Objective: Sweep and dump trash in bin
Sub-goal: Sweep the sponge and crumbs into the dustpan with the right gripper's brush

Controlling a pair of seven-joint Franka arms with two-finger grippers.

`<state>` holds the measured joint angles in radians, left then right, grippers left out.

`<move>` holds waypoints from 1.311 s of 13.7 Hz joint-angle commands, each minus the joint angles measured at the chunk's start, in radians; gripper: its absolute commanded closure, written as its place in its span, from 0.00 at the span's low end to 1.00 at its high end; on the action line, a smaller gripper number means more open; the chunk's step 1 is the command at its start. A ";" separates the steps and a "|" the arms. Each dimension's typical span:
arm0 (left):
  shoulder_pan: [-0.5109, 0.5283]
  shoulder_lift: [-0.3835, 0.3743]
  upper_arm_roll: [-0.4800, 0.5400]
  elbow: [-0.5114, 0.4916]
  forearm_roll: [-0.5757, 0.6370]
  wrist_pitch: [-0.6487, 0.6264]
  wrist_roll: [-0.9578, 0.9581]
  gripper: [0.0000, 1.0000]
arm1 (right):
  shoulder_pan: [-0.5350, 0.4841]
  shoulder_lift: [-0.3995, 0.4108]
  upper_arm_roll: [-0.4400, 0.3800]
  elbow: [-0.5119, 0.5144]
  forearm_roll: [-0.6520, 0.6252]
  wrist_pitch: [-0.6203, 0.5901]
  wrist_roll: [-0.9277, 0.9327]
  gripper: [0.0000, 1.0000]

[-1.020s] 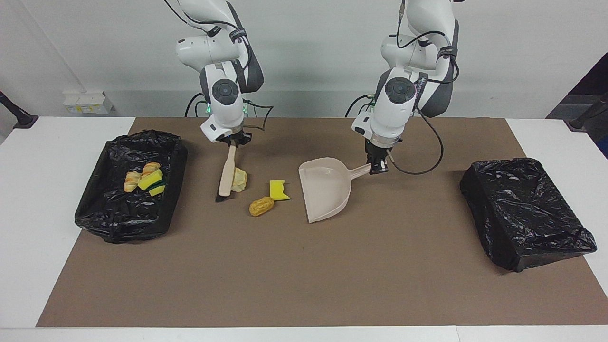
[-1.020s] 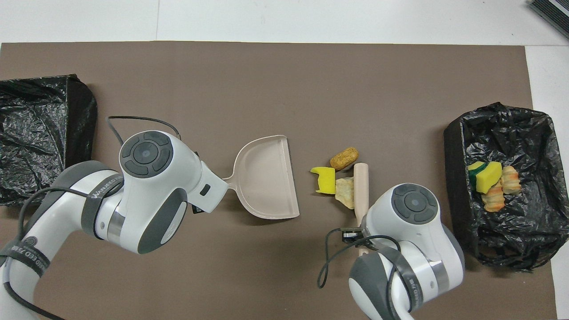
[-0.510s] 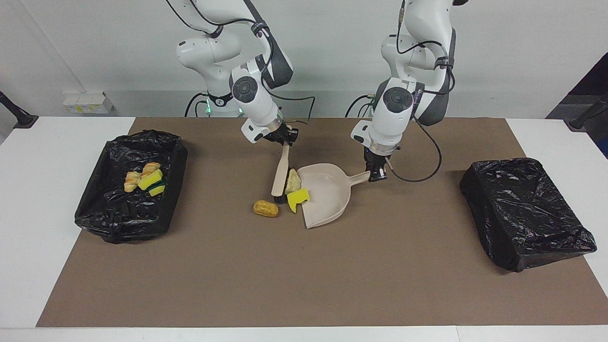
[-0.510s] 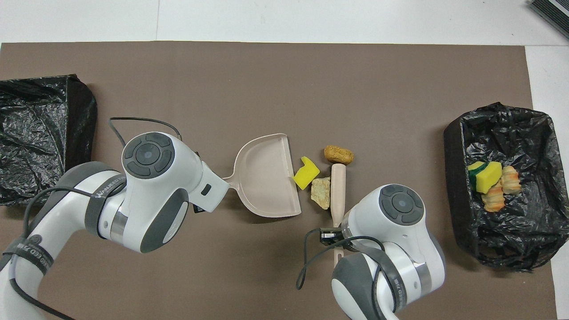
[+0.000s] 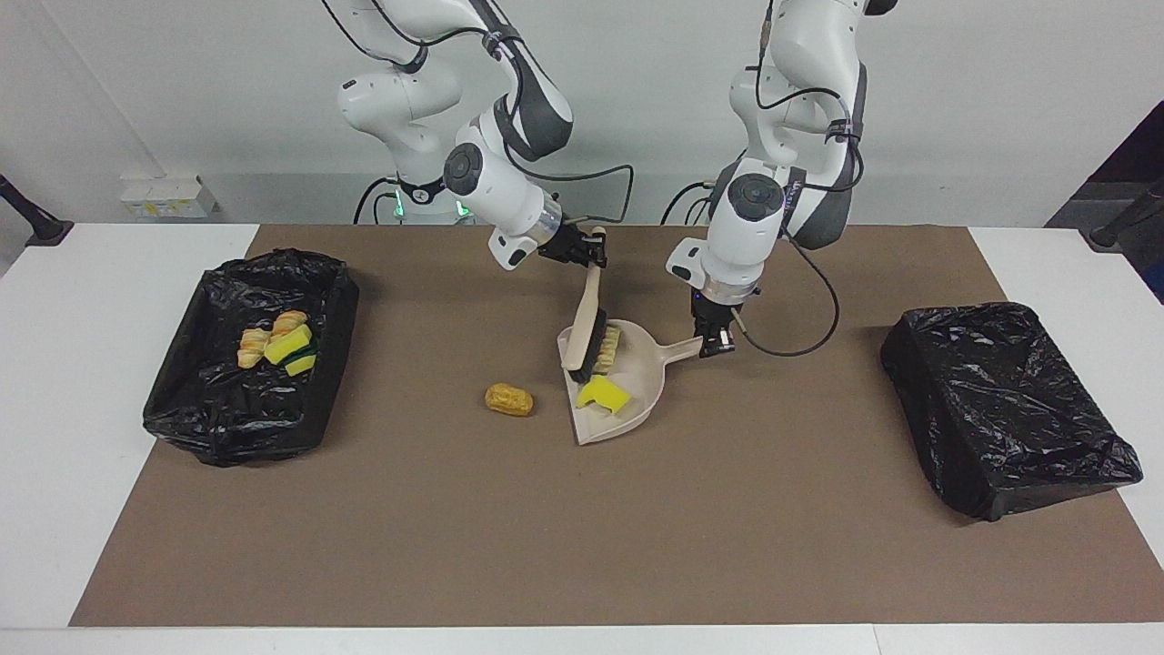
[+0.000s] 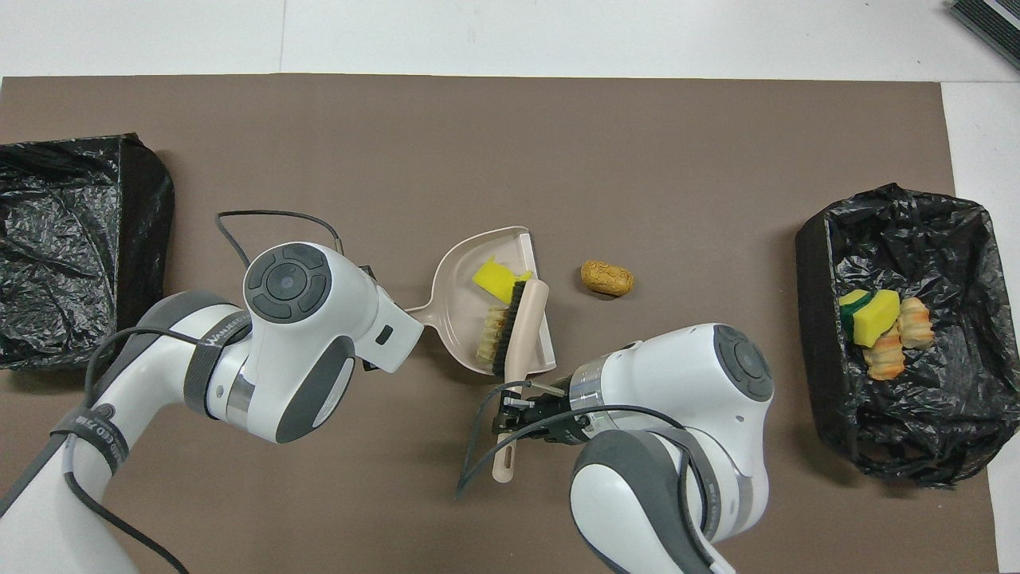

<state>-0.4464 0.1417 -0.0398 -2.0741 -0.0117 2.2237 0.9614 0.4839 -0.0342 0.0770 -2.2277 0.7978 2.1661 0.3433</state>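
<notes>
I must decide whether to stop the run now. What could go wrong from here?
1. The bread roll lies on the mat outside the dustpan, so it may be left behind.
2. The yellow sponge sits near the dustpan's open lip and may slide out when the left hand lifts it.

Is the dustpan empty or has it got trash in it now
Not empty. The dustpan holds a yellow sponge chunk and a pale crumbly lump against the brush. A bread roll lies outside on the mat.
</notes>
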 commanded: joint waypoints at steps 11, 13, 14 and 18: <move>-0.002 -0.001 0.009 -0.015 -0.028 0.048 -0.003 1.00 | -0.211 0.052 -0.008 0.126 -1.139 -0.313 -0.338 1.00; 0.002 0.001 0.009 -0.015 -0.054 0.050 -0.001 1.00 | -0.235 0.108 -0.008 0.123 -1.164 -0.232 -0.353 1.00; 0.003 0.006 0.011 -0.015 -0.054 0.050 -0.001 1.00 | -0.231 0.126 -0.006 0.123 -1.148 -0.209 -0.334 1.00; 0.002 0.006 0.011 -0.015 -0.054 0.048 -0.001 1.00 | -0.186 0.120 0.000 0.114 -0.839 -0.219 -0.303 1.00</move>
<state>-0.4425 0.1487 -0.0331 -2.0742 -0.0519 2.2421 0.9605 0.2791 0.1011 0.0686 -2.1225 -0.1583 1.9605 0.0314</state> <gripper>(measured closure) 0.670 0.740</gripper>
